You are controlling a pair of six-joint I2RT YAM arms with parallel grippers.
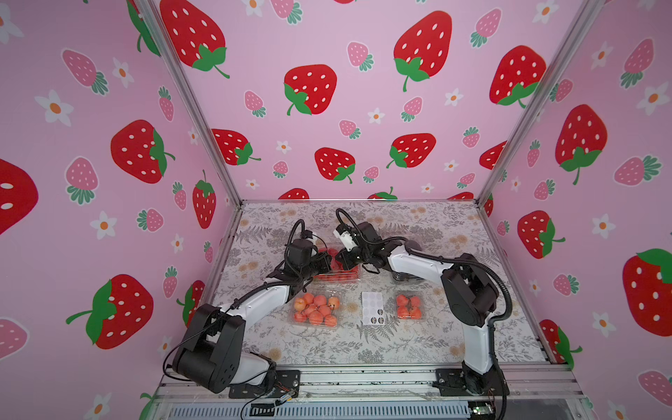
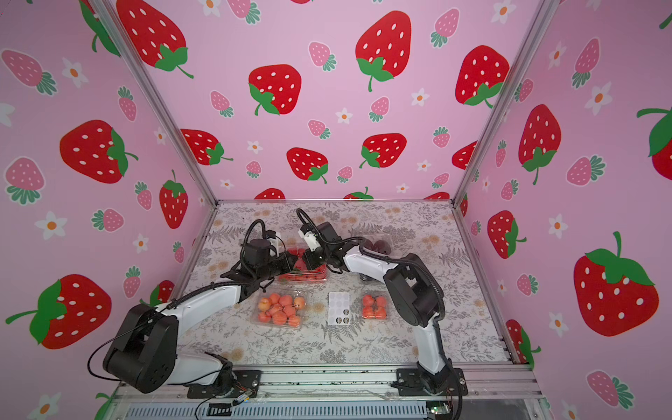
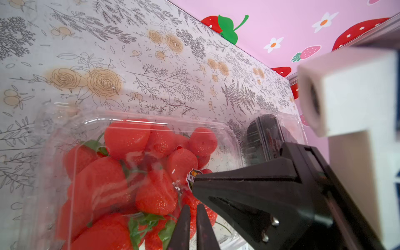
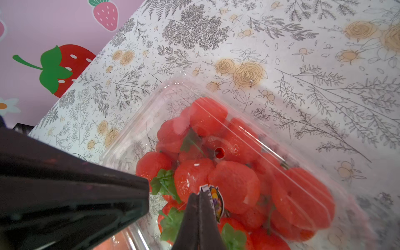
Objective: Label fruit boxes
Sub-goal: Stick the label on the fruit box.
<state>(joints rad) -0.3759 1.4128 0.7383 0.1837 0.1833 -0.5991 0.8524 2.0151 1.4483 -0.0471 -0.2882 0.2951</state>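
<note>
The fruit box of red strawberries [image 1: 338,274] [image 3: 129,164] [image 4: 238,173] sits mid-table, with both grippers meeting over its lid. My right gripper [image 4: 200,194] [image 1: 340,259] is shut on a small round printed sticker [image 4: 216,201] [image 3: 193,175], held just above the lid. My left gripper [image 3: 193,208] [image 1: 327,262] is shut with only a thin slit between its fingers and nothing in it, its tips right next to the right gripper. Nearer the front are the box of orange-pink round fruits [image 1: 316,309] and the smaller box [image 1: 409,307]. The dark-fruit box [image 2: 382,245] [image 3: 266,138] lies behind the right arm.
A flat white sticker sheet [image 1: 372,307] lies between the two front boxes, with a few printed stickers on its near end. Pink strawberry-print walls close in the floral table [image 1: 436,225] on three sides. A metal rail [image 1: 363,378] runs along the front.
</note>
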